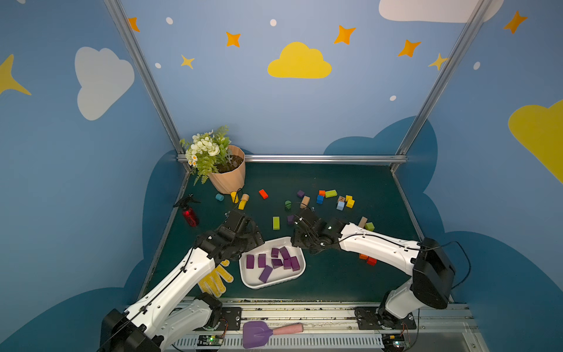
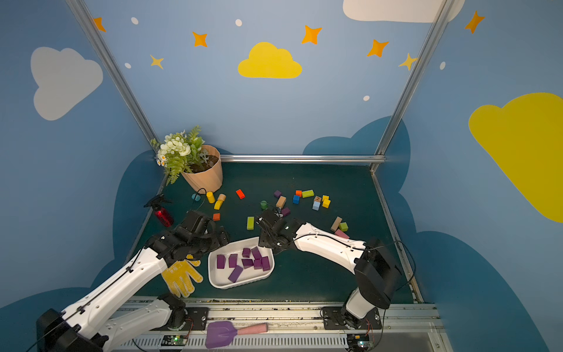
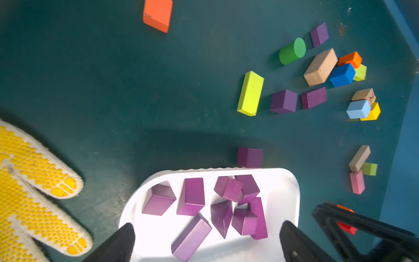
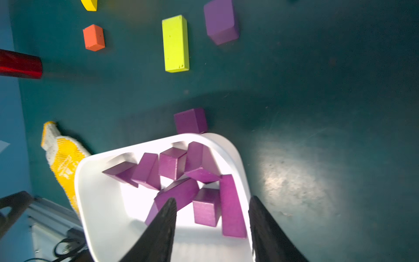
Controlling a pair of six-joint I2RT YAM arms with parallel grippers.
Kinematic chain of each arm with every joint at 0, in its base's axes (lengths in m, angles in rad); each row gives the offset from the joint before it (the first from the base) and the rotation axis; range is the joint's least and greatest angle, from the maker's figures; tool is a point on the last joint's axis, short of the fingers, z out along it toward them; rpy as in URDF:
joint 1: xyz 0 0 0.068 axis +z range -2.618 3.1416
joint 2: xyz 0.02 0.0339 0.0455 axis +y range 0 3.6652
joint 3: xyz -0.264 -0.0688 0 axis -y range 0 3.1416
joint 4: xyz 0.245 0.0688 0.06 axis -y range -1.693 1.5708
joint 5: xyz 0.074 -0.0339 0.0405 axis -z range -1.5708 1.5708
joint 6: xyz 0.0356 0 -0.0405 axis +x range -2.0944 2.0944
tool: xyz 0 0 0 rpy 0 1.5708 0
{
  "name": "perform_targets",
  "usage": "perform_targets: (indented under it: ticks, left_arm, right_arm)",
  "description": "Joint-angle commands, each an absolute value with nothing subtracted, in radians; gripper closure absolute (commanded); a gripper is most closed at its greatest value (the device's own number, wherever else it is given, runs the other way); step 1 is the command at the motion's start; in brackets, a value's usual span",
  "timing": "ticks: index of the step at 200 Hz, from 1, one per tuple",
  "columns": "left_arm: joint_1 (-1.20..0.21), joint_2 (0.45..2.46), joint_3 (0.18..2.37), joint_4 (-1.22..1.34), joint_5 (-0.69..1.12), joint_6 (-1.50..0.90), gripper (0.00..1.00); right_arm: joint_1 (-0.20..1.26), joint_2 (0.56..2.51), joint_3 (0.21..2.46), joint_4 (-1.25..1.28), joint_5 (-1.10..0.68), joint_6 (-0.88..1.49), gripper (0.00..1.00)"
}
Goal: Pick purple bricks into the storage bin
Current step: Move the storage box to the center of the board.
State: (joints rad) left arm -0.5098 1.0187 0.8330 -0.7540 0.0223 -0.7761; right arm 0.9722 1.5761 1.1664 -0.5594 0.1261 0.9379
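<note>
Purple bricks (image 3: 191, 196): eight or so lie jumbled in the white tray (image 3: 292, 181), some leaning on one another. Four more sit out on the green mat (image 3: 113, 90):
- a loose brick (image 3: 249, 157) just beside the tray's far rim
- a middle brick (image 3: 283, 101) just beside the lime block (image 3: 250, 93)
- a neighbour brick (image 3: 314, 98) close against the middle one
- a far brick (image 3: 319, 34) near the green cylinder (image 3: 292, 51)

My left gripper (image 3: 207, 229) hangs over the tray, jaws spread wide and empty. My right gripper (image 4: 213, 200) is over the tray's corner with its jaws partway apart and nothing pinched. The bricks seen between its fingers lie in the tray below.

Handling, as I judge it:
- The bricks look like painted wood: light, stiff and not fragile.
- Matte faces should hold well under the pads, and flat parallel sides give a square seat.
- I would take each across its short width, at mid-length on the oblong ones, so it does not swing.
- The loose brick by the rim is awkward. A finger on the tray side could strike the rim, so I would take the two faces that run away from it.
- The middle and neighbour bricks leave little room for a finger between them, so I would come in from their outer faces.
</note>
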Motion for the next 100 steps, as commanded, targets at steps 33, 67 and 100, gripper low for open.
perform_targets:
  ticks: [33, 67, 100]
  left_arm:
    - [-0.504, 1.102, 0.998, -0.881, -0.063, -0.589, 0.00]
    - [-0.503, 1.160, 1.080, -0.891, -0.043, -0.494, 0.00]
    - [-0.504, 1.213, 1.135, -0.906, -0.047, -0.396, 0.00]
  right_arm:
    - [0.876, 1.527, 1.215, -0.644, 0.183, 0.771, 0.45]
    - [0.831, 1.557, 1.256, -0.682, 0.179, 0.644, 0.42]
    - [0.814, 1.609, 1.327, -0.750, 0.206, 0.494, 0.37]
